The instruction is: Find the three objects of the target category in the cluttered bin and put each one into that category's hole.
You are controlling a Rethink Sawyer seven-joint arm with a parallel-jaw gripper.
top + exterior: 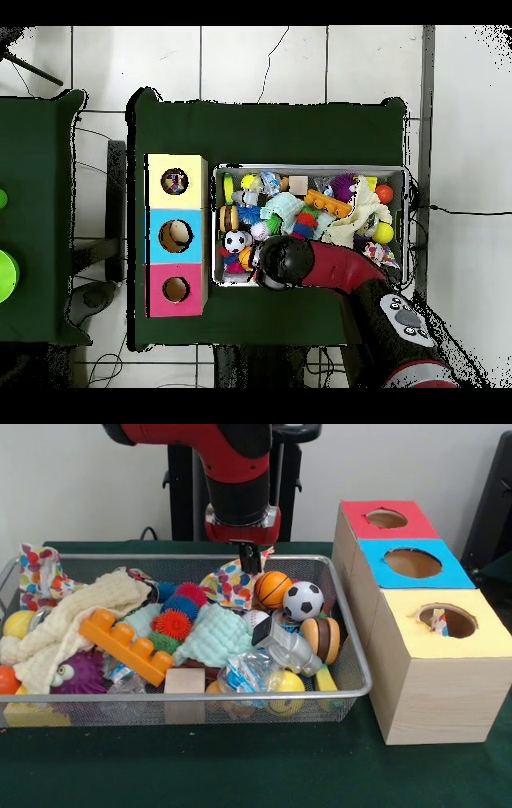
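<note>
Claw (251,560) is hanging at the bin's (352,656) back rim, upper centre of frame, apparently pinching the polka-dot cloth (228,584); grip uncertain. Matching cloth is showing in the yellow box hole (446,620), lying to the right.

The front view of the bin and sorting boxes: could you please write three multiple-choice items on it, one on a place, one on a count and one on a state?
1. Where is the soccer ball?
A. in the wire bin
B. on the blue box
C. on the table cloth

2. How many box holes show?
A. two
B. three
C. four

3. What shows inside the yellow box's hole?
A. nothing
B. a ball
C. patterned cloth

Answers: 1 A, it lies beside the basketball within the mesh walls. 2 B, red, blue and yellow tops have one hole each. 3 C, a dotted scrap shows there.
</note>
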